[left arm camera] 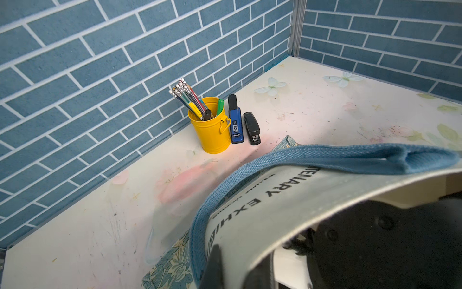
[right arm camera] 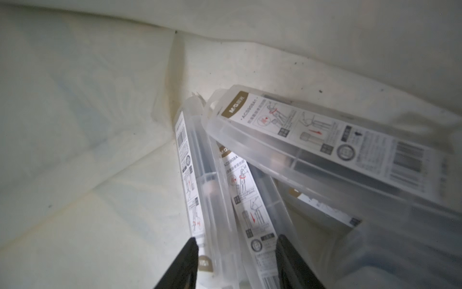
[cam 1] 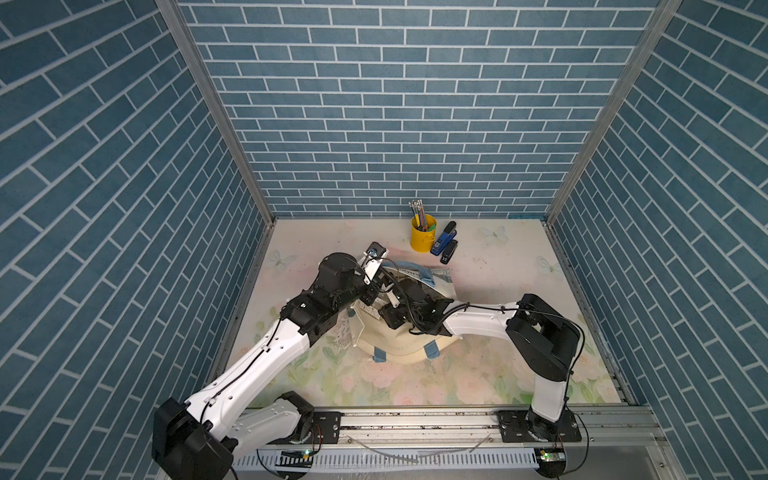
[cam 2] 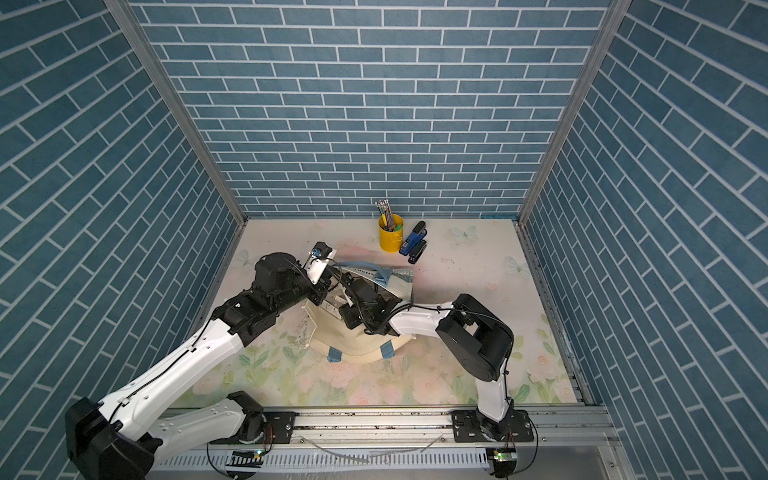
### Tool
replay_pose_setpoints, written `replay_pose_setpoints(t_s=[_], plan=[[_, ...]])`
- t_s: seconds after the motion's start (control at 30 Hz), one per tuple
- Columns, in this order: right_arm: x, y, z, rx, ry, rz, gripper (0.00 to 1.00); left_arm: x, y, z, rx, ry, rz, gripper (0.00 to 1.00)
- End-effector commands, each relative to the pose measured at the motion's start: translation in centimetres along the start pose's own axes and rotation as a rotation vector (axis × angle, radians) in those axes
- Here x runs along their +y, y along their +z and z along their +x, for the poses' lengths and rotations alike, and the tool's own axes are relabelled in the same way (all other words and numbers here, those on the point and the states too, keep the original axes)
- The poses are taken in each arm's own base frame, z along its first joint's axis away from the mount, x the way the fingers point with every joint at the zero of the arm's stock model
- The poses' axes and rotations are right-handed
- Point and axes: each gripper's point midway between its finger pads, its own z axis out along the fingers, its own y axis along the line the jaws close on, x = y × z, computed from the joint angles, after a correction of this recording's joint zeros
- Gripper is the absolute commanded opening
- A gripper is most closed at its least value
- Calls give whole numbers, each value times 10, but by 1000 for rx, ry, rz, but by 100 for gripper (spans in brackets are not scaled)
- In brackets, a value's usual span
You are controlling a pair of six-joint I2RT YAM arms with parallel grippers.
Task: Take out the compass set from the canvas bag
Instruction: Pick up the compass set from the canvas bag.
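Note:
The cream canvas bag (cam 1: 399,345) (cam 2: 353,345) lies mid-table with its mouth facing the front. My left gripper (cam 1: 380,286) (left arm camera: 217,262) is shut on the bag's upper rim (left arm camera: 287,200) beside the light blue strap handle (left arm camera: 325,155), holding the mouth up. My right arm (cam 1: 478,324) reaches into the mouth. Inside, my right gripper (right arm camera: 237,250) has its jaws apart on either side of two clear compass set cases (right arm camera: 207,190) (right arm camera: 250,200) that lie side by side. A third compass set case (right arm camera: 325,140) lies across them. I cannot tell whether the fingers press the cases.
A yellow pencil cup (cam 1: 423,239) (left arm camera: 212,130) stands by the back wall. Next to it are a blue stapler (cam 1: 444,241) (left arm camera: 235,125) and a black stapler (cam 1: 449,252) (left arm camera: 252,128). Blue brick-patterned walls close off three sides.

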Motion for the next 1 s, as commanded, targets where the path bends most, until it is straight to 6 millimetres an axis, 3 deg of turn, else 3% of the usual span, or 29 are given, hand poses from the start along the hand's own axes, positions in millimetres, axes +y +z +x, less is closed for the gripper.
replay_pose_setpoints(t_s=[0.0, 0.57, 0.97], plan=[[8, 6, -4, 33, 94, -45, 49, -8, -6, -27, -111, 7, 44, 0], [33, 14, 6, 95, 140, -200, 37, -7, -8, -28, -119, 0, 36, 0], [48, 19, -14, 106, 236, -316, 28, -6, -7, -27, -119, -1, 30, 0]])
